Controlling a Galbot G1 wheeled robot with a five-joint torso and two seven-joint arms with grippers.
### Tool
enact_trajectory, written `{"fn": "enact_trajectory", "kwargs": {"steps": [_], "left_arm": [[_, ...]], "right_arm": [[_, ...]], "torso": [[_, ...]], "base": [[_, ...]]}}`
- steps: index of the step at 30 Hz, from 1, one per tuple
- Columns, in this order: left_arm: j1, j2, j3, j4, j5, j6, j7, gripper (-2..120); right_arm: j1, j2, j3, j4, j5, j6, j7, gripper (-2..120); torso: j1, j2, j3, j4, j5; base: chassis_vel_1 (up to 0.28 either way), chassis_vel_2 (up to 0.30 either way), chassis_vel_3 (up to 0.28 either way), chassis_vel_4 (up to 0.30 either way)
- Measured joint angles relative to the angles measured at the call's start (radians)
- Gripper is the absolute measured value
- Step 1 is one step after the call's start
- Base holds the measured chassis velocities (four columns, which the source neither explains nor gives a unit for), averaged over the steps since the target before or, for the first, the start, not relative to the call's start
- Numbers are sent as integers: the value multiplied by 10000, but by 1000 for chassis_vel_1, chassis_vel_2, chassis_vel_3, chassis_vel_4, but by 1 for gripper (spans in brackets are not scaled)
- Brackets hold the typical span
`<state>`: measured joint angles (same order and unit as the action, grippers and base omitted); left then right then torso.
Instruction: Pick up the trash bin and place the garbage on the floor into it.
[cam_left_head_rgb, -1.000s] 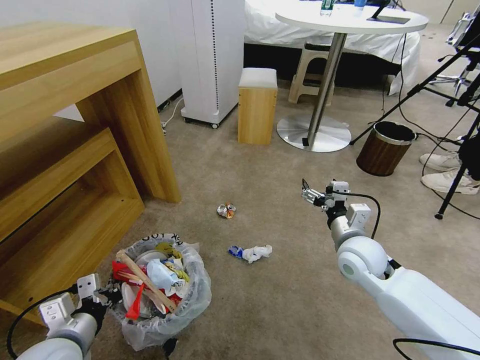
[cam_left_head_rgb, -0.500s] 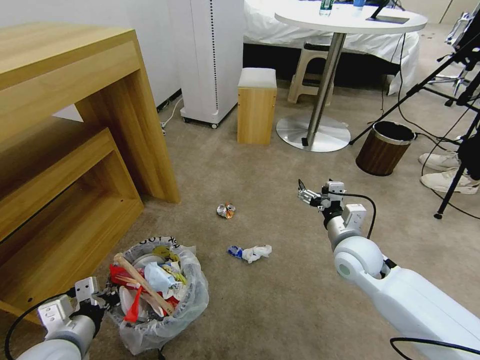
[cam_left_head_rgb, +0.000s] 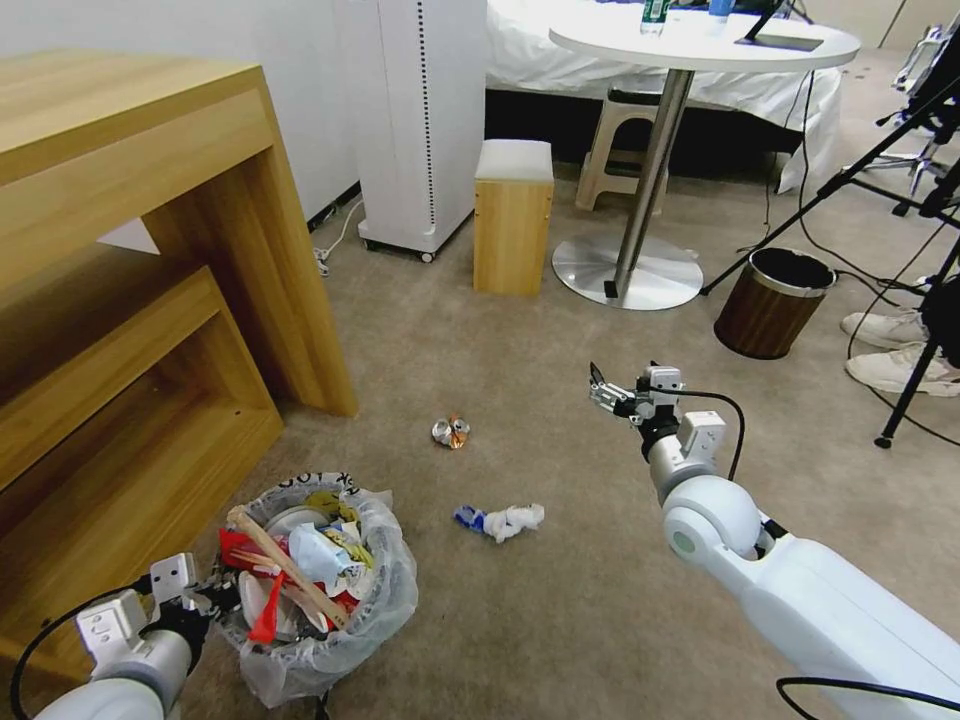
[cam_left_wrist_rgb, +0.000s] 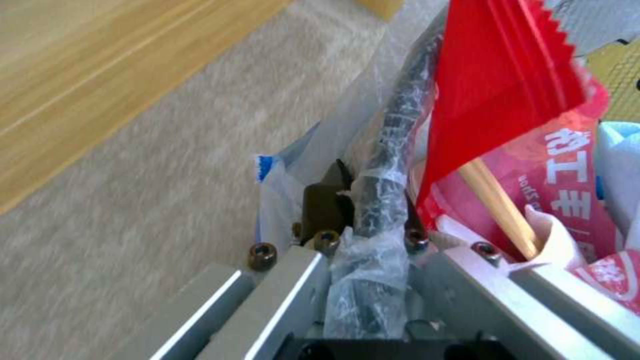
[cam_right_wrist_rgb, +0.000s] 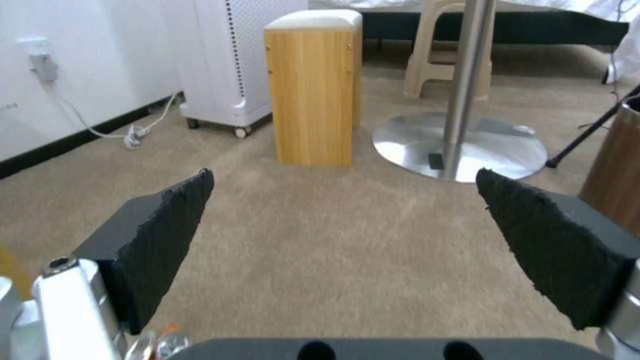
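With our left gripper (cam_left_wrist_rgb: 363, 225) staying clamped on the rim of the trash bin (cam_left_head_rgb: 330, 640) at our near left, we are rolling forward, bringing our open-jawed, empty right gripper (cam_left_head_rgb: 603, 390) nearer the crushed can (cam_left_head_rgb: 451, 432) and crumpled paper (cam_left_head_rgb: 500, 521) left ahead.

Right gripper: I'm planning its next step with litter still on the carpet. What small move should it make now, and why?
Probably lower the right gripper toward the crushed can. Its pads stand wide apart with nothing between them, raised above the carpet, while the left gripper clamps the trash bin rim. The crumpled blue-white paper also remains.
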<state>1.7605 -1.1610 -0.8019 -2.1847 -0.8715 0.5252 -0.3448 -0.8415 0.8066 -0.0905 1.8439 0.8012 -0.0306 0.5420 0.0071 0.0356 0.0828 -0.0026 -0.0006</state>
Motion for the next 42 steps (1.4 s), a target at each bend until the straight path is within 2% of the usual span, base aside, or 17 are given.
{"fn": "enact_trajectory", "kwargs": {"steps": [5,9,11,13,14,17,19,20,22,30,35,39,40,41,42], "left_arm": [[-13,-23,21,32,19,-20,3,0],[-10,-30,49,49,43,-22,8,0],[-19,-37,67,54,44,-22,12,0],[-45,-46,93,70,58,-22,12,0],[-45,-46,93,70,58,-22,12,0],[-77,-52,106,100,76,-25,12,0],[-95,-54,110,106,76,-29,12,1],[-134,-58,122,118,73,-35,12,0],[-185,-75,136,153,67,-39,14,0],[-224,-104,156,215,70,-64,16,1],[-289,-133,184,348,108,-153,38,1],[-511,-86,252,430,67,-158,38,0],[-592,-71,280,466,49,-161,32,0],[-716,-57,368,547,37,-160,27,0],[-716,-57,368,547,37,-160,27,0]], "right_arm": [[99,63,-140,-122,-184,350,-149,100],[270,94,-298,-93,271,114,-90,100],[397,103,-454,-21,764,-232,30,100],[823,140,-946,103,2072,-1132,547,100],[823,140,-946,103,2072,-1132,547,100],[1229,145,-1644,41,3434,-2295,999,100],[1301,149,-1829,13,3735,-2652,1127,100],[1417,169,-2226,-70,4110,-3160,1292,100],[1504,260,-2667,-219,4307,-3490,1445,100],[1511,428,-3057,-327,4650,-3650,1817,100],[1357,581,-3613,-577,4835,-4173,2425,100],[1546,217,-4568,-830,4183,-4490,1827,99],[1694,19,-5053,-923,3721,-4557,1460,99],[1883,-247,-5785,-1188,2654,-4240,946,98],[1883,-247,-5785,-1188,2654,-4240,946,98]], "torso": [[6,-1,3,2,3],[4,-1,1,0,-1],[3,0,-1,0,0],[0,-1,-3,2,0],[0,-1,-3,2,0],[0,-1,-2,4,-1],[-1,-1,-2,4,-1],[0,-1,-1,2,-1],[0,-1,-1,0,0],[0,-1,-1,1,1],[0,-1,-1,1,2],[0,-1,-1,0,3],[0,0,-1,1,2],[0,-1,-1,1,1],[0,-1,-1,1,1]], "base": [[-153,151,156,-140],[-57,33,49,-41],[0,0,0,0],[0,0,0,0],[0,0,0,0],[0,0,0,0],[0,0,0,0],[0,0,0,0],[0,0,0,0],[0,0,0,0],[0,0,0,0],[0,0,0,0],[0,0,0,0],[0,0,0,0],[0,0,0,0]]}}
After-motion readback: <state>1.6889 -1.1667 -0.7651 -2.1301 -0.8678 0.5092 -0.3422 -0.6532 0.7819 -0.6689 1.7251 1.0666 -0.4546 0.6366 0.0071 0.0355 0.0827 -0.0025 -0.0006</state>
